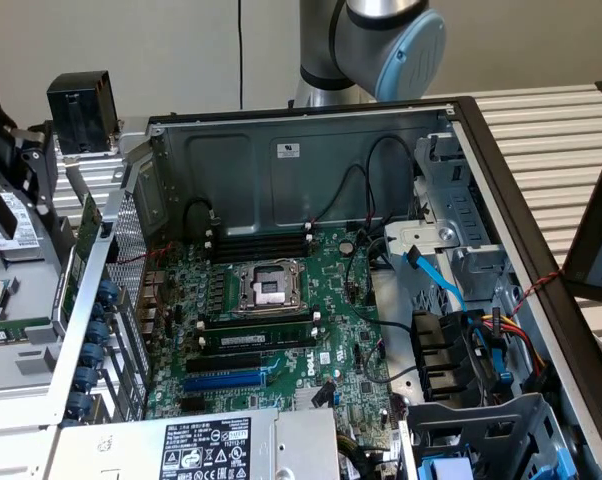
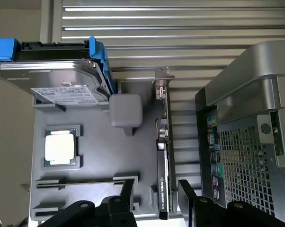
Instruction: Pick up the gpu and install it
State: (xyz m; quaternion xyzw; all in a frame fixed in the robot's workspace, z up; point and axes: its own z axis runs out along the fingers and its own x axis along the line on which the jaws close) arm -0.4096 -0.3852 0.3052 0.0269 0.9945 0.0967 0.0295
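Hovering over the grey tray (image 2: pixel 100 156) with the gripper (image 2: pixel 156 183) spread apart, a black finger (image 2: pixel 129 190) to either side of the gpu (image 2: pixel 163 156), clamped on nothing. Cannot tell whether touching the card. Standing on edge along the tray's side nearest the computer case (image 2: pixel 246 142): green board, black shroud between the fingers, silver bracket (image 2: pixel 161 85) at the end away from them. Sharing the tray with a hard drive (image 2: pixel 62 82) in a blue carrier, a bare processor (image 2: pixel 60 147) in its recess and a grey block (image 2: pixel 126 111). In the exterior view, looking down into the open case: green motherboard (image 1: pixel 271 300) flat inside, one green RAM stick (image 1: pixel 256 330) seated, a blue expansion slot (image 1: pixel 226 380) nearer the camera — tray off to the exterior view's left. Behind the case's far wall, the arm's grey-and-blue joint (image 1: pixel 381 35).
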